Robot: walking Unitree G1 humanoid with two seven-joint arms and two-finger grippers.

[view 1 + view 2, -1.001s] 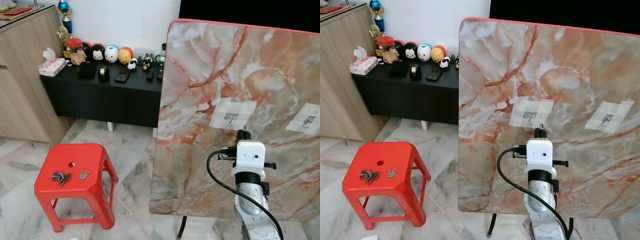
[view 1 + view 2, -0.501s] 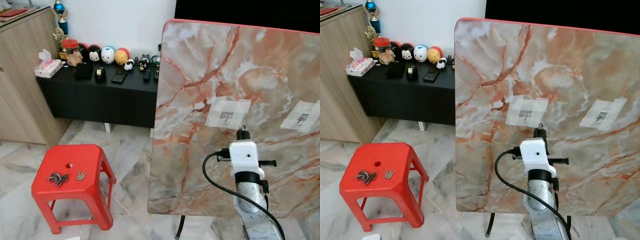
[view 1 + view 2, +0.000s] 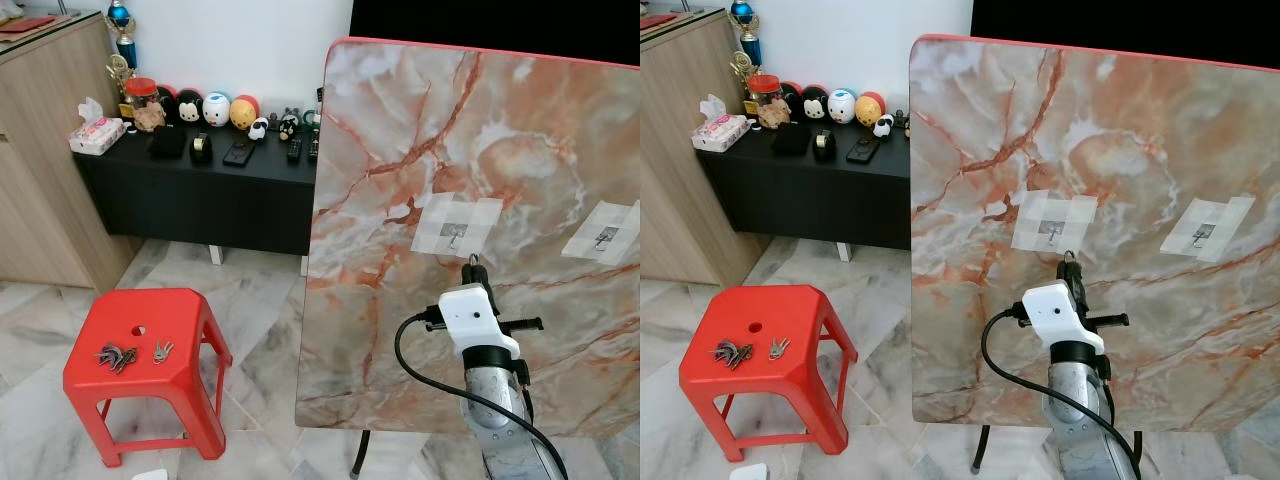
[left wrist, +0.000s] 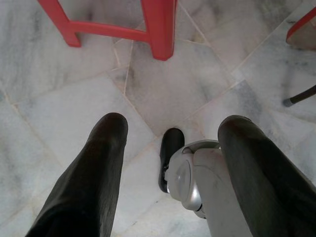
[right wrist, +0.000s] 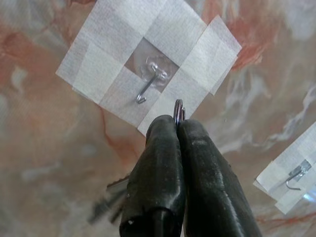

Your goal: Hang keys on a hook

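Note:
A marble-patterned board [image 3: 400, 150] stands upright before me with a small metal hook [image 3: 455, 238] taped to it and a second taped hook [image 3: 603, 238] further right. My right gripper [image 3: 472, 268] is raised just below and slightly right of the first hook. It is shut on a key ring [image 5: 178, 106], which pokes out past the fingertips [image 5: 165, 128] close to the hook [image 5: 148, 89]. Blurred keys [image 5: 111, 200] dangle beneath the fingers. My left gripper [image 4: 174, 122] hangs open over the floor.
A red stool [image 3: 110, 385] at the lower left carries two more bunches of keys [image 3: 117, 355]. A black low cabinet [image 3: 200, 190] with toys and a tissue box lines the wall behind, next to a wooden cupboard [image 3: 40, 170]. The floor is marble tile.
The view shifted slightly early on. My right gripper with the key ring has moved a little left, closer under the first hook.

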